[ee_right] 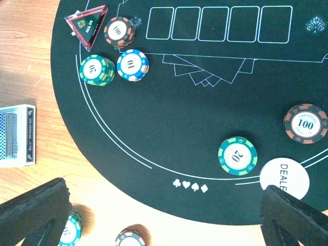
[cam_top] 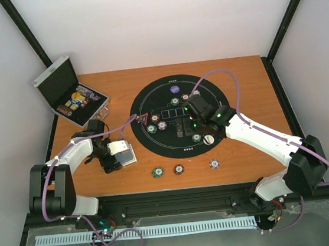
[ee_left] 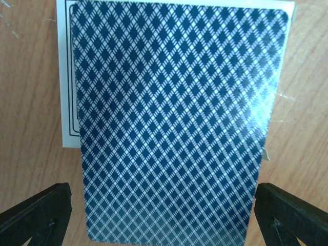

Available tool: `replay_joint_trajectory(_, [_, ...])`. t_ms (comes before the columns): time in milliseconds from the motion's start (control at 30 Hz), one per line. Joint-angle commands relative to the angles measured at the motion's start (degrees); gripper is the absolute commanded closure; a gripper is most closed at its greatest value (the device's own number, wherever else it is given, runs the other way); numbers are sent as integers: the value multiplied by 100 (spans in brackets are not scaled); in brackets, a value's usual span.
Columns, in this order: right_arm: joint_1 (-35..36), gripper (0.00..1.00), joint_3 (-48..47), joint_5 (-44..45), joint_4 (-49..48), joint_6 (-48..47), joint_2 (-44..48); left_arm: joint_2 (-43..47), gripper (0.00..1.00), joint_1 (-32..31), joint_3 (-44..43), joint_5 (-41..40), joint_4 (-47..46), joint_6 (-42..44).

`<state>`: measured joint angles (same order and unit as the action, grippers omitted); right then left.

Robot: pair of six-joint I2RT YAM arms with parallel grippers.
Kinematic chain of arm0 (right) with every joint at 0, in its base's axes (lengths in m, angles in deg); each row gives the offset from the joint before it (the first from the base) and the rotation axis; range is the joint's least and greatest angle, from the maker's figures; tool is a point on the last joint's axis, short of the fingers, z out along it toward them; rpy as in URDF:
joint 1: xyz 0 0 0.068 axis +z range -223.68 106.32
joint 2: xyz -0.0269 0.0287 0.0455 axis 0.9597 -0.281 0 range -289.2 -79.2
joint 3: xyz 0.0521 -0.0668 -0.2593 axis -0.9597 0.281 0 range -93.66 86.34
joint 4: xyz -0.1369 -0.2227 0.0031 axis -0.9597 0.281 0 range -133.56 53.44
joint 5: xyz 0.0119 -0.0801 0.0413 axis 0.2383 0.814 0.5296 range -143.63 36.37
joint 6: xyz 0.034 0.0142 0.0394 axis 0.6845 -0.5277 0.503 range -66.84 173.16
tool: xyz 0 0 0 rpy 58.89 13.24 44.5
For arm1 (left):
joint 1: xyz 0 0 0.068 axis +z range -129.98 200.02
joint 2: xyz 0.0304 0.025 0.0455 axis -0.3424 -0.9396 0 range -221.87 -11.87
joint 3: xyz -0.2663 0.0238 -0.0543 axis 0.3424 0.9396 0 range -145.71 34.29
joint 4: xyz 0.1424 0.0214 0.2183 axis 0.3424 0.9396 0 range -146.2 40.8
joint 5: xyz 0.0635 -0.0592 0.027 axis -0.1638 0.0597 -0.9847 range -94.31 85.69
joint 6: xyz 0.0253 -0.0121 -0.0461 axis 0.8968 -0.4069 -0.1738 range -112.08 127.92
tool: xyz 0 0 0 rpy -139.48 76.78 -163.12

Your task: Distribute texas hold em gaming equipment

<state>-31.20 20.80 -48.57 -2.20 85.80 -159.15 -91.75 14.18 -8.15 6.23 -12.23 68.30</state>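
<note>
A blue diamond-backed playing card lies on a white card box and fills the left wrist view. My left gripper hovers open just above the deck, one finger on each side. The red triangle marker and three chip stacks sit at the mat's left edge. A green chip, a brown-red chip and a white dealer button lie near its front. My right gripper hangs open above the mat, holding nothing.
An open silver case stands at the table's back left. Three small stacks of chips stand on the wood in front of the mat. A purple disc and more chips sit on the mat's far side.
</note>
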Motion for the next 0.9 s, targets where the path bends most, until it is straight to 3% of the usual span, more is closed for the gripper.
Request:
replay_joint_trajectory(0, [76,0,-128,-50,-1,93,-50,-121,0,-31,-2,24,-209,39])
replay_joint_trajectory(867, [79,0,71,-181,-137,199,-35,-300,2,-37,220,286,-564,109])
